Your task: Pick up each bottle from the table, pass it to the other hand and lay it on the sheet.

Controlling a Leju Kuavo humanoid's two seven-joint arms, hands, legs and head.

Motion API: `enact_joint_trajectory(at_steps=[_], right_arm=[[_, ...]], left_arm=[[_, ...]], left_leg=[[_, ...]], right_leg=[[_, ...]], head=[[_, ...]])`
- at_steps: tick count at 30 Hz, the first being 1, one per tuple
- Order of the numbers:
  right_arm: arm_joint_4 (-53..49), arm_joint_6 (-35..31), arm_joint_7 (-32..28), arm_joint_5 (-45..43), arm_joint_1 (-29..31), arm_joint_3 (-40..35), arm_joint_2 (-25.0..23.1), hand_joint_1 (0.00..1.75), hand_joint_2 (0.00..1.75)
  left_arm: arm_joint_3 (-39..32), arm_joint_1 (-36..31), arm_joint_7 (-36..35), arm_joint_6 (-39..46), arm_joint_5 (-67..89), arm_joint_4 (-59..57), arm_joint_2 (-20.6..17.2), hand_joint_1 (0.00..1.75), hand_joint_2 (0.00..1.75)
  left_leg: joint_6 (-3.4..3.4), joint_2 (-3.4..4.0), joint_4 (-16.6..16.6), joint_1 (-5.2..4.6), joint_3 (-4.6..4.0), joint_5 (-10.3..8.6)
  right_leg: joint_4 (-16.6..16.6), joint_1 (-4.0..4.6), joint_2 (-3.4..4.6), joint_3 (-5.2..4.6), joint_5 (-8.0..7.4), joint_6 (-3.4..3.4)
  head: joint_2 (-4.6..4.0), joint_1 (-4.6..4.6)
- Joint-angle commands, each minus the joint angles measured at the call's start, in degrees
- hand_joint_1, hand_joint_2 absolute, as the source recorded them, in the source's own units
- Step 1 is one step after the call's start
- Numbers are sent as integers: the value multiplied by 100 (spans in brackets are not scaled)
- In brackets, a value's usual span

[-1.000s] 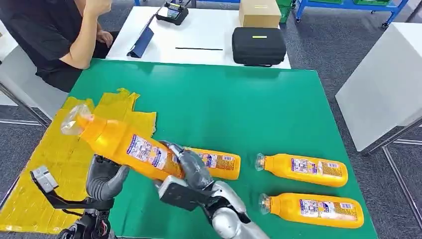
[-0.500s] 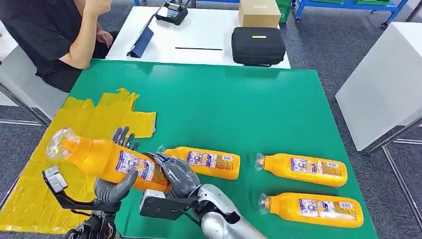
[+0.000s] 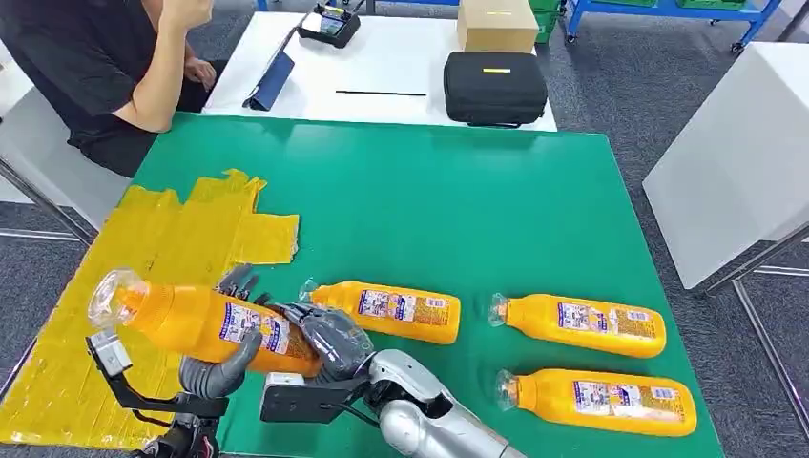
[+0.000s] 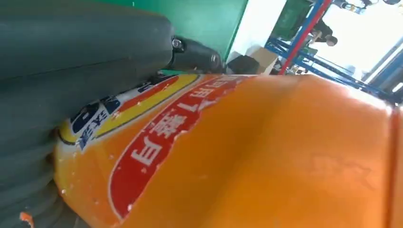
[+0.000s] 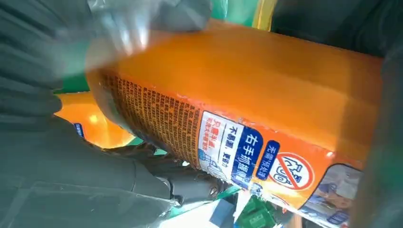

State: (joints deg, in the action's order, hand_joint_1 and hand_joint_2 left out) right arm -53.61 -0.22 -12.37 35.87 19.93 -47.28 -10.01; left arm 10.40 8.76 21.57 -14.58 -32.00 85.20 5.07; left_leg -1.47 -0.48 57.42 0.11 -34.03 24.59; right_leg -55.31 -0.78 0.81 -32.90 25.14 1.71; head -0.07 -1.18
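Observation:
An orange bottle with a clear cap hangs nearly level above the table's front left, cap toward the yellow sheet. My right hand grips its base end. My left hand wraps its middle from below, thumb in front and fingers behind. The left wrist view has the bottle's red label pressed against my left hand. In the right wrist view the bottle lies in my right hand. Three more orange bottles lie on the green table: one just beyond my right hand, two at the right.
A seated person leans on an elbow at the table's far left corner. Behind the green table stands a white table with a black case, a cardboard box and a tablet. Another white table stands to the right.
The held bottle has dropped lower, tipped closer to level and moved left. My left hand came down a little and closed around its middle while the right hand kept its base.

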Motion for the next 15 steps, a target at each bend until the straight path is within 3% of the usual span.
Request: enact_joint_trajectory(at_steps=[1,8,9,10,11,12,15], right_arm=[[184,-78,91,5,-236,-530,245,175,175],[-572,-445,283,5,-618,53,484,175,175],[-747,-549,305,13,-703,164,528,161,175],[-1239,-798,283,-130,-1040,553,499,0,175],[-1652,-871,272,-184,-1250,758,530,0,175],[-2130,-889,143,-348,-1499,997,588,0,0],[-3477,-825,-78,-523,-2227,1611,814,0,0]], left_arm=[[232,-753,-10,-104,-85,-531,-73,175,175],[214,-844,61,-35,31,-615,-102,175,175],[188,-833,73,-14,57,-608,-97,175,175],[130,-770,153,136,227,-536,-115,175,175],[75,-733,239,331,437,-492,-129,175,175],[19,-689,334,641,818,-422,-139,175,175],[-251,-517,407,2374,2741,-203,-178,175,175]], left_leg=[[6,-29,-7,3,11,-3],[6,-34,-7,2,12,-3],[9,-45,-8,4,25,1],[6,-39,-6,3,14,-2],[9,-45,-6,3,26,3],[6,-31,-4,4,10,1],[8,-34,1,2,15,9]], right_leg=[[8,4,-35,21,6,-6],[8,3,-43,24,9,-5],[10,6,-56,42,16,-8],[8,4,-46,28,11,-6],[9,5,-56,44,18,-8],[7,5,-37,24,11,-5],[1,4,-42,33,20,-8]], head=[[0,2],[0,0],[0,4],[0,2],[0,2],[0,2],[0,2]])
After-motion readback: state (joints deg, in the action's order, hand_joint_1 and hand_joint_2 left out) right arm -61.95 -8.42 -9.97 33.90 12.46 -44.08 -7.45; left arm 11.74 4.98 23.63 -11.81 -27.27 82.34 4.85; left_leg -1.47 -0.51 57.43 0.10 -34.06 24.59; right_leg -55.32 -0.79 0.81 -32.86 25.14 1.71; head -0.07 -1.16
